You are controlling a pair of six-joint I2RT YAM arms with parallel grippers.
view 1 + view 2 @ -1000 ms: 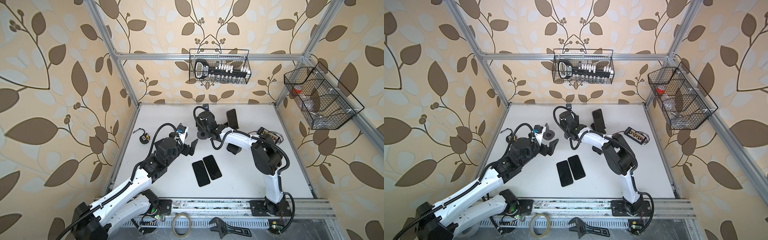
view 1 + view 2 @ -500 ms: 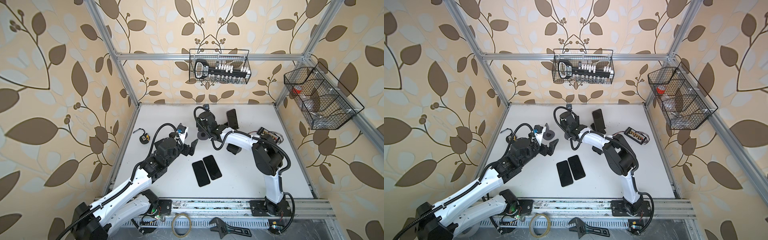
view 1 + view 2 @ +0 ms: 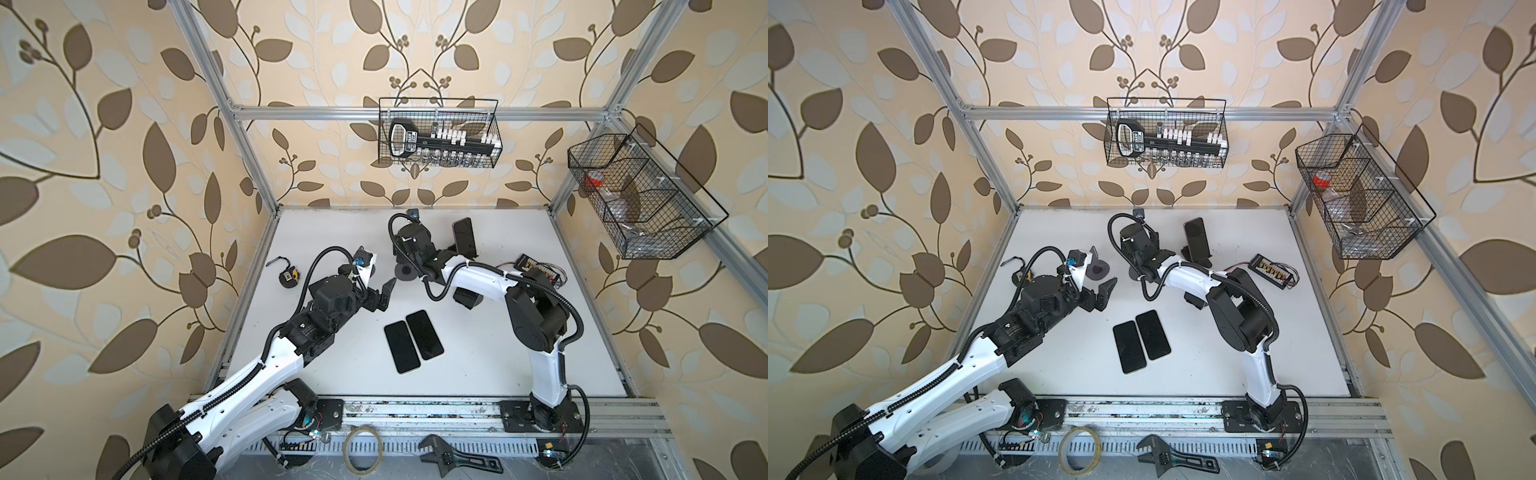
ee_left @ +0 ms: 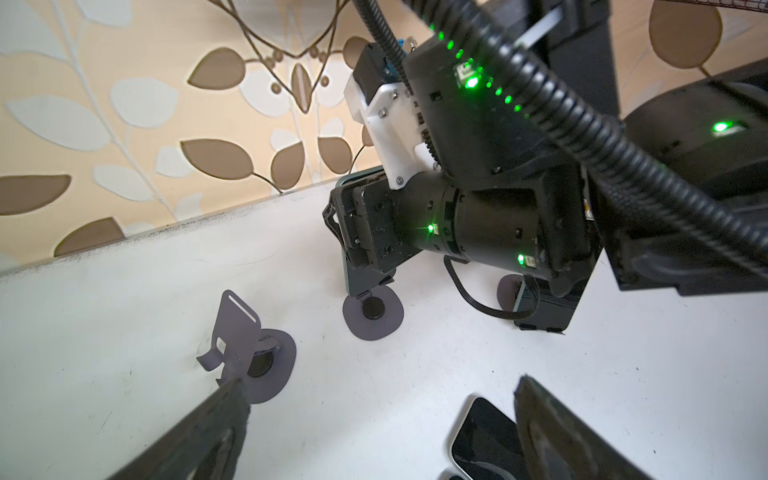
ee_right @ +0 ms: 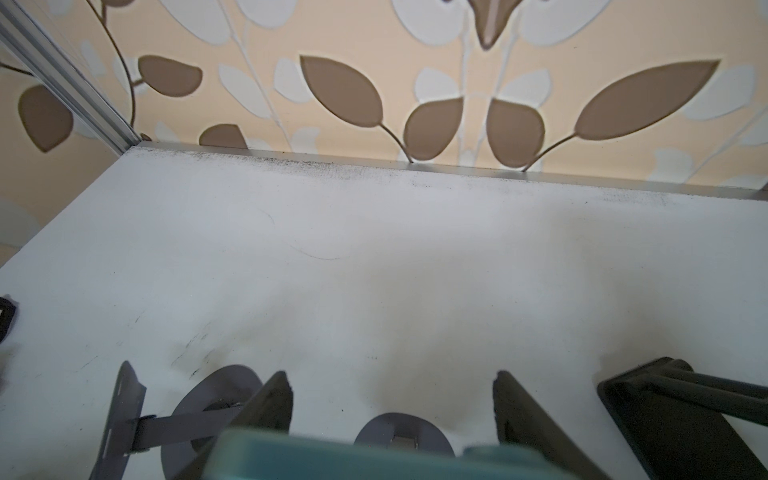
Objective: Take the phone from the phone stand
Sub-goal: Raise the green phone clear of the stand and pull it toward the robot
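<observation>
Right pincer (image 5: 390, 378) unmoved, clamped on teal phone (image 5: 332, 457); left pincer (image 4: 380, 382) unmoved, agape

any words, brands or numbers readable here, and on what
None can be read.
White label on the black tool holder in the back wire basket: printed, too blurred.
Black-and-yellow gadget: marking too small.
Circuit board: too small.

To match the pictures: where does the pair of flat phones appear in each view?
Top view: pair of flat phones, mid-table.
Top view: also mid-table.
Left wrist: pair partly shown, beside a claw finger.
Right wrist: not in it.
Landmark in those three: open left claw, beside them.
</observation>
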